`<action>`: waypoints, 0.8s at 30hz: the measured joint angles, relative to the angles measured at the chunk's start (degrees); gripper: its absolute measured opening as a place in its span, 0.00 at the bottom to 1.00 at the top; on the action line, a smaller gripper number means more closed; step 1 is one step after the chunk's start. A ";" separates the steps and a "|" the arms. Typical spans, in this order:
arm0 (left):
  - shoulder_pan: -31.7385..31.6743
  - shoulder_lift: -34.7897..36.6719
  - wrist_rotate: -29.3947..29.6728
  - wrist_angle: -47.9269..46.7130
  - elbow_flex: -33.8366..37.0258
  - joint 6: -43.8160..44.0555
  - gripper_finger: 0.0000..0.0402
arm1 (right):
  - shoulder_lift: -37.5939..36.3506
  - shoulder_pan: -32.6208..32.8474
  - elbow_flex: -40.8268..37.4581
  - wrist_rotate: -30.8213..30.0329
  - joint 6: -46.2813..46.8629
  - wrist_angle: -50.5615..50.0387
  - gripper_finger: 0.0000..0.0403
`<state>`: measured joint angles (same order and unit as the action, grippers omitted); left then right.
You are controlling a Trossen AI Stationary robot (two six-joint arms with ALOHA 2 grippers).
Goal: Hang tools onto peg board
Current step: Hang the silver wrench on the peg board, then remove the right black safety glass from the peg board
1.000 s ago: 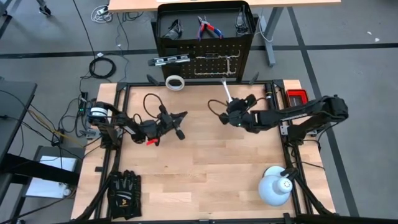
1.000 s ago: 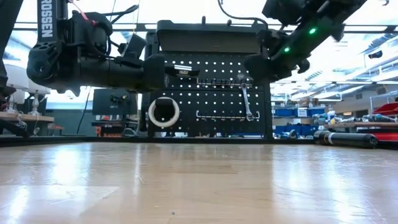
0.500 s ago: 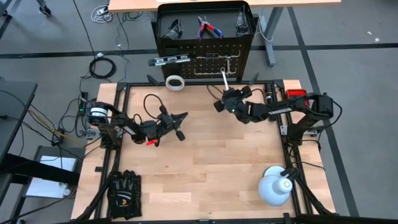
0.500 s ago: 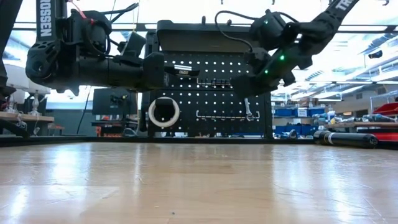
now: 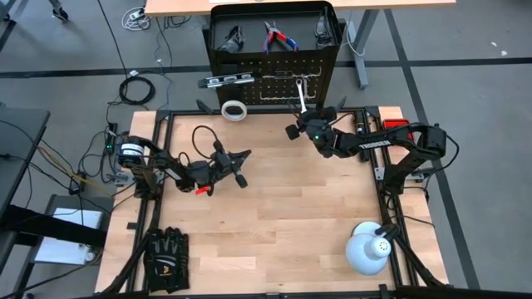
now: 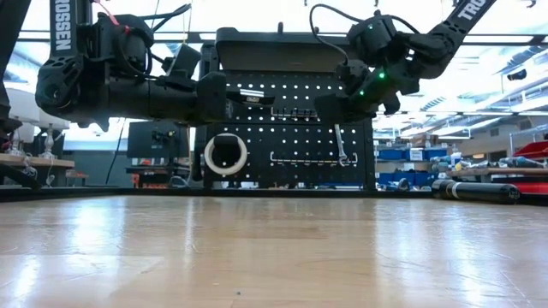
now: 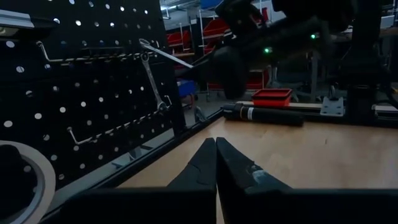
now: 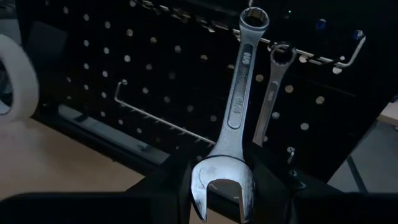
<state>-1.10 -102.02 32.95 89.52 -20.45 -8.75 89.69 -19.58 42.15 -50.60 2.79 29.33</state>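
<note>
"TROSSEN" on arm – right claw [image 8: 219, 186] grips wrench [image 8: 239, 106] at peg board [image 8: 93, 74]; left claw [image 7: 216, 163] shut.

Two silver metal wrenches: the larger wrench [image 8: 239, 112] and a smaller wrench [image 8: 270, 93] just beside it. One white tape roll [image 5: 234, 110]. One pair of red-handled pliers [image 5: 277, 36]. One dark slim level bar [image 5: 228, 80]. One pair of black gloves [image 5: 166, 259]. One white dome lamp [image 5: 368, 250]. One small red box [image 5: 396, 127].
</note>
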 joint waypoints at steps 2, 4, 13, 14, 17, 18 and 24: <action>0.00 0.00 0.00 -0.02 0.00 0.00 0.00 | 0.05 -0.66 0.00 0.77 0.00 0.04 0.32; 0.00 0.00 0.00 -0.02 0.00 0.00 0.00 | 0.11 -1.39 0.00 1.89 0.01 0.12 0.32; -0.02 0.02 0.00 -0.04 0.00 0.00 0.00 | 0.13 -2.98 0.00 4.47 1.53 0.19 0.32; -0.02 0.02 0.00 -0.04 0.00 0.00 0.00 | 0.13 -2.97 0.00 4.47 1.53 0.19 0.32; -0.02 0.02 0.00 -0.04 0.00 0.00 0.00 | 0.15 -2.97 0.00 4.47 1.57 0.19 0.36; -0.02 0.02 0.00 -0.04 0.00 0.00 0.00 | 0.15 -2.97 0.00 4.51 1.75 0.19 0.39; -0.02 0.02 0.00 -0.04 0.00 0.00 0.00 | 0.15 -2.97 0.00 4.83 3.02 0.19 0.49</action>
<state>-1.13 -102.00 32.95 89.47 -20.45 -8.75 89.84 -22.55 42.15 -45.77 5.81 29.52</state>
